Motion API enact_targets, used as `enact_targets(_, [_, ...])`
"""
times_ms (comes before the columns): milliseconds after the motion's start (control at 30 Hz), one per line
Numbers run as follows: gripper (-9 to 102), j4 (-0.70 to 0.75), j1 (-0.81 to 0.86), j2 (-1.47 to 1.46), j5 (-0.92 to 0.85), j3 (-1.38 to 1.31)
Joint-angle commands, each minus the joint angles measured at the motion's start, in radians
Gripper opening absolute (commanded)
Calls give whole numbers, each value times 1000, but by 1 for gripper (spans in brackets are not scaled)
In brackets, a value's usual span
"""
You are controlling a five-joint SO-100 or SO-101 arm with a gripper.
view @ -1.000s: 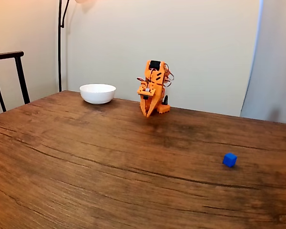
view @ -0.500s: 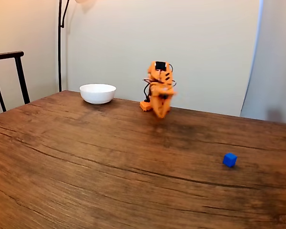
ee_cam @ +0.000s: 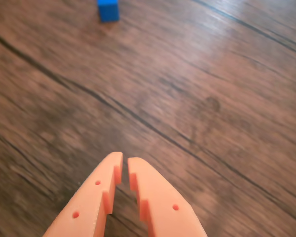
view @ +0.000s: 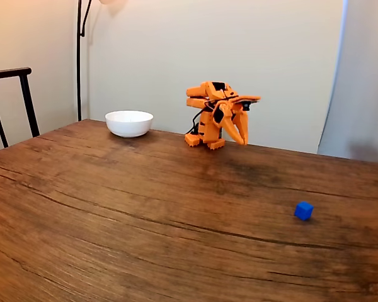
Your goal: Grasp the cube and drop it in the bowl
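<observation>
in the fixed view we see the orange arm at the far edge of the wooden table, its gripper raised clear of the surface and pointing down and to the right. in the wrist view our gripper enters from the bottom edge, its two orange fingers nearly pressed together, a thin slit between the tips and nothing held. the blue cube lies on the table at the right, well apart from the arm; in the wrist view the cube sits at the top edge, partly cut off. the white bowl stands near the far edge, left of the arm's base. a dark chair stands at the left.
</observation>
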Motion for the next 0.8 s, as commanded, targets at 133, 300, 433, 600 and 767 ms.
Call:
enact_targets(133, [0,-28,-18,-3,40,-140])
enact_targets(300, [0,-9,18,-20,84,-253])
enact_targets(433, [0,-21,26,-144,84,-328])
enact_targets(600, [0,-95,20,-434,87,-489])
enact_targets(767, [0,-172,12,-742,87,-657])
